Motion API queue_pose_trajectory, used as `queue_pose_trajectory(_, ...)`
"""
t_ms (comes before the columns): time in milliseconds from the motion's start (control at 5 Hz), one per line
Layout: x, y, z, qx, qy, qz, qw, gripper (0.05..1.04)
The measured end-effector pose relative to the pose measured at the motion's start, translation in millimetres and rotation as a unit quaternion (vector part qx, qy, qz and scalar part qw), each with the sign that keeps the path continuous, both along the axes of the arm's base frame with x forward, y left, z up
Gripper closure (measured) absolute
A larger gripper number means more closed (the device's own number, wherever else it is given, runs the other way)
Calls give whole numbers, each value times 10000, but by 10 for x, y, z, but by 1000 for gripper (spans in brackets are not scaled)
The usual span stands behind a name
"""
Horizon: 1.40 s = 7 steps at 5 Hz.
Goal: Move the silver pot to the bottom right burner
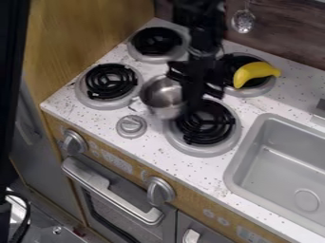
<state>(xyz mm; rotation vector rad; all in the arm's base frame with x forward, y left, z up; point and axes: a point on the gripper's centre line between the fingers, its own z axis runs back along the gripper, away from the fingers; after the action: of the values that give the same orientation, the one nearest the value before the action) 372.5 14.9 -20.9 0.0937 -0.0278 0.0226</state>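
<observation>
Camera view: silver pot [163, 95] is in the middle of the stovetop, between the burners, its near right side just beside or slightly over the edge of the target, the front right burner [209, 149]. Can't tell if its base is on the counter [114, 121] or lifted a bit. Its handle [134, 103] points lower left, away from the arm [198, 35], so the approach side is free of it. The claw [189, 102] hangs down at the pot's right side, close against the rim. Can't tell how far open it is or whether it has hold of the rim; the placement would suit a pinch on the thin wall, which I'd expect to be easier than spanning the whole pot. If it is gripped there, the load is off-centre, so the pot could tip or swing. My read: task is mid-way, pot near the target but not seated. Next move calls for a short shift right and toward the camera, then a level set-down centred on the coil [204, 124]; too short and the base catches the burner edge and sits crooked. Banana [255, 73] lies on the back right burner [252, 91], outside that path, so no need to touch it.
</observation>
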Motion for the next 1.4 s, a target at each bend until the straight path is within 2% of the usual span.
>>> queue_pose_trajectory(200,-90,-242,-62,99,89,-251,9996,1019)
queue_pose_trajectory(400,-93,-383,-59,167,64,-381,9991,1019)
queue_pose_trajectory(800,-162,-684,-63,134,151,-480,9986,1019)
queue_pose_trajectory(1000,-189,-733,-66,40,193,-226,9995,1004)
queue_pose_trajectory(1200,-222,-760,-69,-236,296,118,9992,855)
queue_pose_trajectory(1400,-268,-727,-98,-315,383,322,9983,590)
